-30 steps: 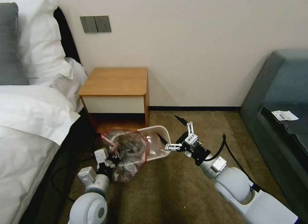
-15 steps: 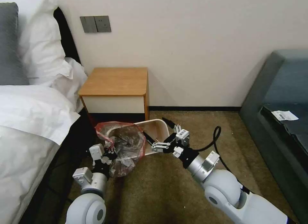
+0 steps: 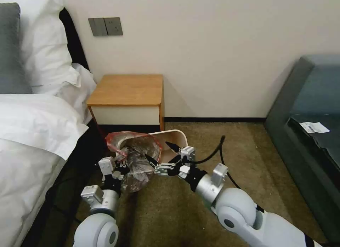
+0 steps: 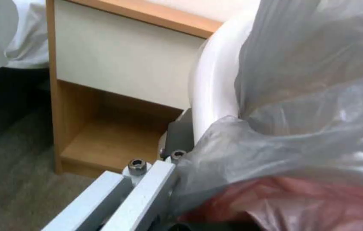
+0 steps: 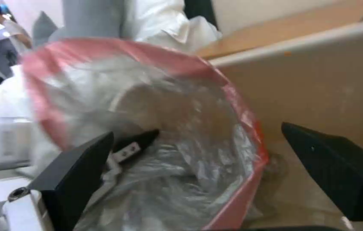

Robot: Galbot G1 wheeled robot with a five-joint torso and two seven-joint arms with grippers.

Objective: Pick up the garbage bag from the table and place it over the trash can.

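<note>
The garbage bag (image 3: 140,158), grey film with a red-pink band (image 5: 147,54), is draped over the left part of the cream-white trash can (image 3: 178,134) on the carpet in front of the table (image 3: 127,89). My left gripper (image 3: 118,168) is shut on the bag's near edge beside the can's rim (image 4: 211,86); its fingers (image 4: 147,183) press into the film (image 4: 310,112). My right gripper (image 3: 158,151) is open at the bag's right edge, with its black fingers (image 5: 83,166) spread wide before the bag's mouth (image 5: 168,144).
A bed with white bedding (image 3: 35,126) runs along the left, close to my left arm. At the right stands a dark grey sofa (image 3: 311,109). Brown carpet (image 3: 230,141) lies open between the can and the sofa.
My right arm has swung left, bringing its open gripper from the can's right rim to the bag's edge. The can and the bag have shifted toward the table, and my left gripper moved up.
</note>
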